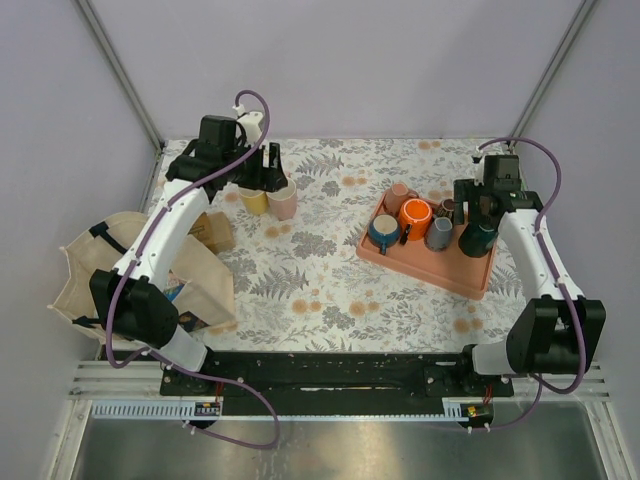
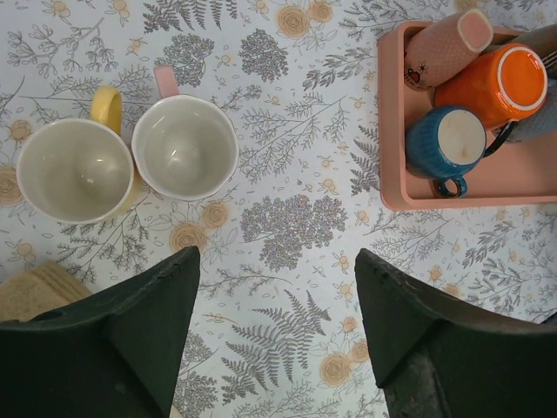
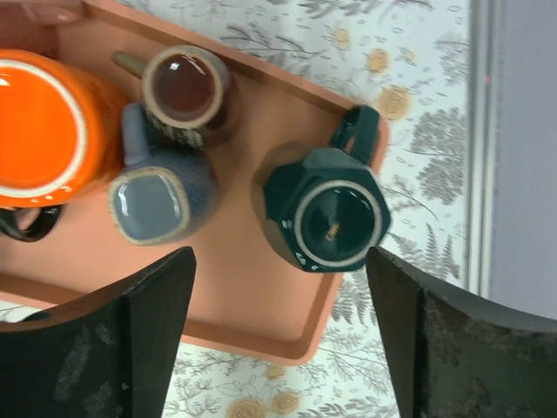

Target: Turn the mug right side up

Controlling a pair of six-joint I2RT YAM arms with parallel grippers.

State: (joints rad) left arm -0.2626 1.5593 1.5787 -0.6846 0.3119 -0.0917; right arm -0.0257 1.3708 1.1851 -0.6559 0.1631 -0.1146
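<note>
No legible text, brand or number in any view. Green mug [image 3: 335, 228]: small gold mark at the centre of its upturned base, too small to read. Brown mug [image 3: 184, 91]: pale marks along its wall, blurred; cannot tell if lettering. Pink mug [image 2: 444, 43]: small dark-red motif on its side, unreadable.
</note>
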